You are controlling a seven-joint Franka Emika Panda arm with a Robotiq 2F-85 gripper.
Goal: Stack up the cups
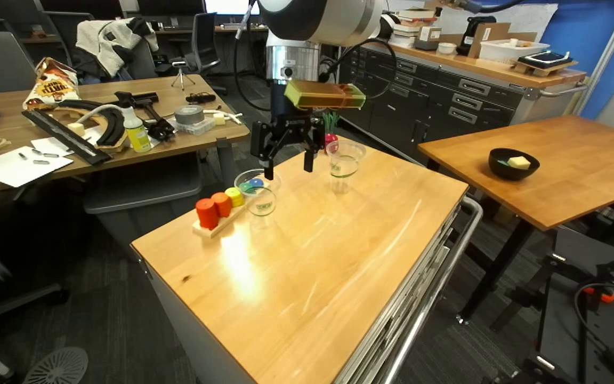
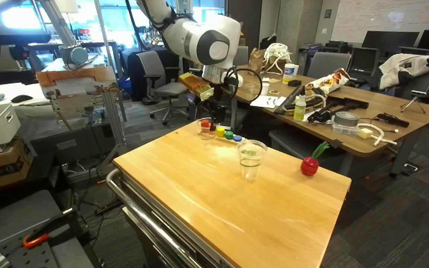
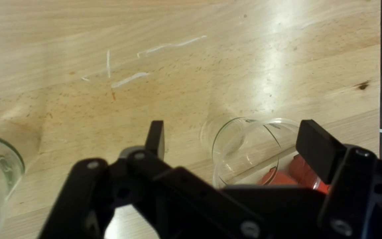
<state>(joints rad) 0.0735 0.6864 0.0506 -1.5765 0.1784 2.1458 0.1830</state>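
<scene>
Clear see-through plastic tumbler (image 1: 260, 198), flared at the rim, upright on the pale wooden bench (image 1: 328, 277) near the edge facing the brown wooden desk (image 2: 384, 103), just beside a narrow wooden strip (image 1: 213, 231) of red, orange, yellow, green and blue cylinders (image 1: 221, 205). Matching clear tumbler (image 2: 251, 160), also upright, farther from the strip's red-end corner and more inward from the same edge. Past it, near the opposite corner of that edge, a round red toy (image 2: 309, 166) with green leaves.

Black two-fingered hand (image 1: 288, 168) spread wide, pinching nothing, close by the strip-side tumbler; hard to tell at what exact height. In the wrist view, appears off-centre, with one side covering part of the rim.

Seems to be the approach to a grasp, with no stacking done yet. Probably calls next for a small sideways shift, then a descent and a squeeze gentle enough to spare the likely thin wall. After that, needs a lift clear of the cylinders, a carry along the desk-facing edge, and a level lowering into the mouth of the inward tumbler.
</scene>
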